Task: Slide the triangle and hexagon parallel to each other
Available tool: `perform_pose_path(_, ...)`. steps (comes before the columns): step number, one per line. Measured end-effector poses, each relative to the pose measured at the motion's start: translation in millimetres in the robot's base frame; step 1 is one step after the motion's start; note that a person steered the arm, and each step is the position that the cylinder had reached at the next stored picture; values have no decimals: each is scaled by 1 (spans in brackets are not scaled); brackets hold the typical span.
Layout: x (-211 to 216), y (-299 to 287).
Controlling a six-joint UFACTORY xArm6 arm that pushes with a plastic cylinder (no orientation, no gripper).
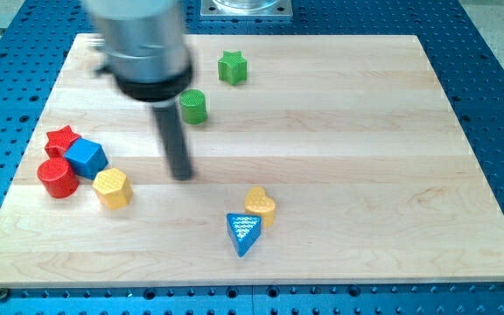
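Note:
A blue triangle block (243,232) lies near the view's bottom centre, touching a yellow heart-shaped block (261,206) just above and to its right. A yellow hexagon block (112,187) sits at the view's left. My tip (181,176) is moving just over the wooden board between them, a short way right of the yellow hexagon and up-left of the blue triangle, touching neither.
A red star (61,138), a blue cube (86,157) and a red cylinder (57,178) cluster at the left, next to the hexagon. A green cylinder (193,106) and a green star (232,67) lie near the top. The board's edge (252,282) runs along the bottom.

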State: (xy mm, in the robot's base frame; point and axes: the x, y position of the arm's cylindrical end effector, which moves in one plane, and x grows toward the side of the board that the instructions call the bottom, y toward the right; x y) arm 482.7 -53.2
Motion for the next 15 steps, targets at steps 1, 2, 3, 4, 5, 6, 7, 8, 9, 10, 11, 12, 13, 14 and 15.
perform_pose_path(1,-3,103)
perform_pose_path(2,81,146)
perform_pose_path(3,116,100)
perform_pose_path(4,110,55)
perform_pose_path(5,75,38)
perform_pose_path(6,68,-53)
perform_pose_path(7,108,-11)
perform_pose_path(8,106,-52)
perform_pose_path(9,93,-116)
perform_pose_path(10,77,-159)
perform_pose_path(11,61,-153)
perform_pose_path(12,63,-131)
perform_pose_path(13,41,-124)
perform_pose_path(14,31,-105)
perform_pose_path(15,18,-94)
